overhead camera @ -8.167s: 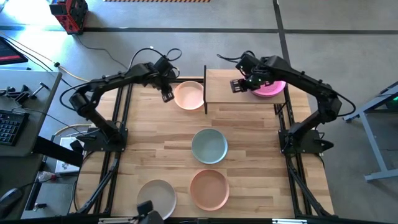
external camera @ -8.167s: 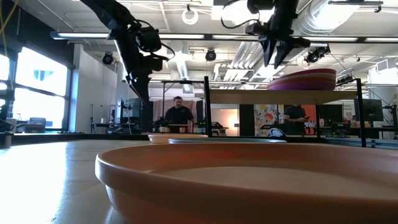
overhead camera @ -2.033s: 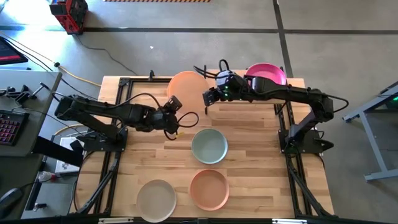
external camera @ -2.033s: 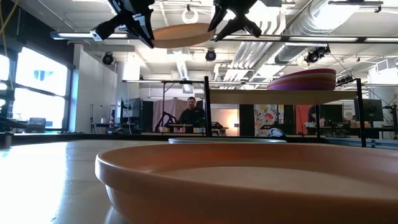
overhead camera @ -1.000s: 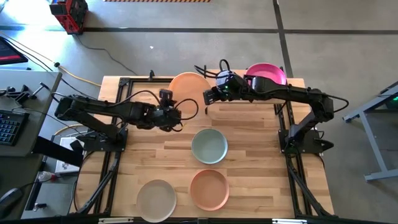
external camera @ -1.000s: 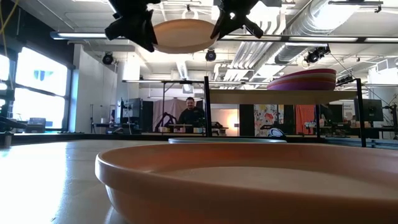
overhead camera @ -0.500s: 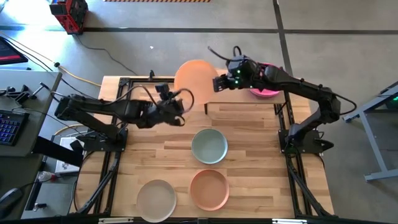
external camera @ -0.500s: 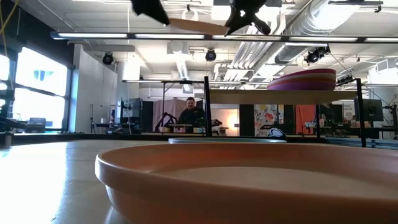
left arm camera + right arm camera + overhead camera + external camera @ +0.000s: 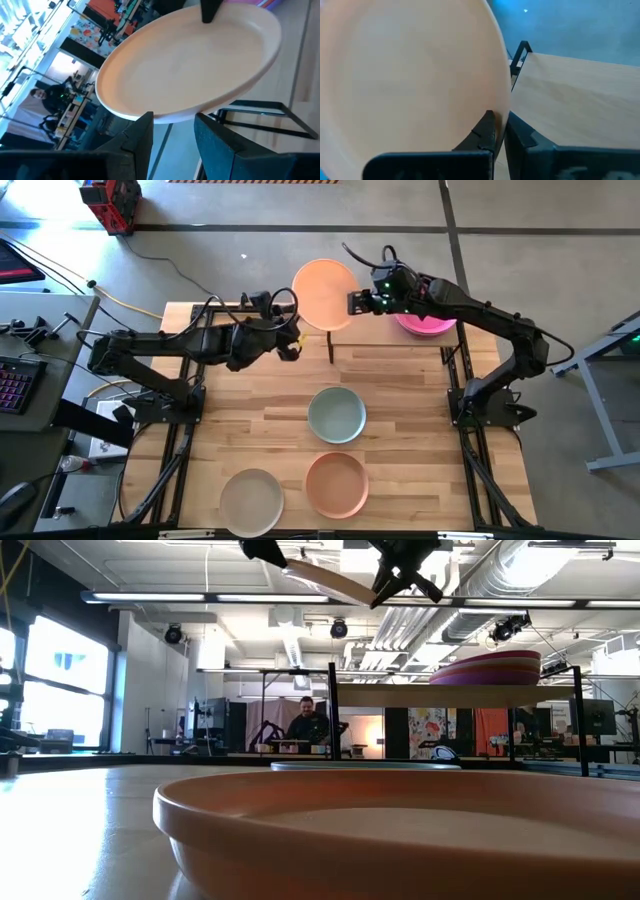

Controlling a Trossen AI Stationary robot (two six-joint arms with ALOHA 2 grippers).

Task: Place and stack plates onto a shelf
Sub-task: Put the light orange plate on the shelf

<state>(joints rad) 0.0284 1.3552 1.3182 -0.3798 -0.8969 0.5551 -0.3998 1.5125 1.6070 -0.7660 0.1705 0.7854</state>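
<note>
A workshop with bright windows lies behind the light-wood shelf (image 9: 400, 340) on black posts. Left of the shelf, my left gripper (image 9: 287, 346) hangs with fingers parted, off the plate. Above the shelf's left end, my right gripper (image 9: 357, 303) pinches the rim of the tilted round salmon plate (image 9: 324, 294). It looks stiff, light and slick, so I would grip deep on the rim.

A light-wood tabletop (image 9: 250, 400) carries three plates: a pale teal plate (image 9: 336, 414) at its centre, a salmon plate (image 9: 337, 484) just nearer, and an off-white plate (image 9: 251, 499) at the near left. At the far right, the raised shelf (image 9: 385, 335) bears a stack topped by a magenta plate (image 9: 425, 323).
</note>
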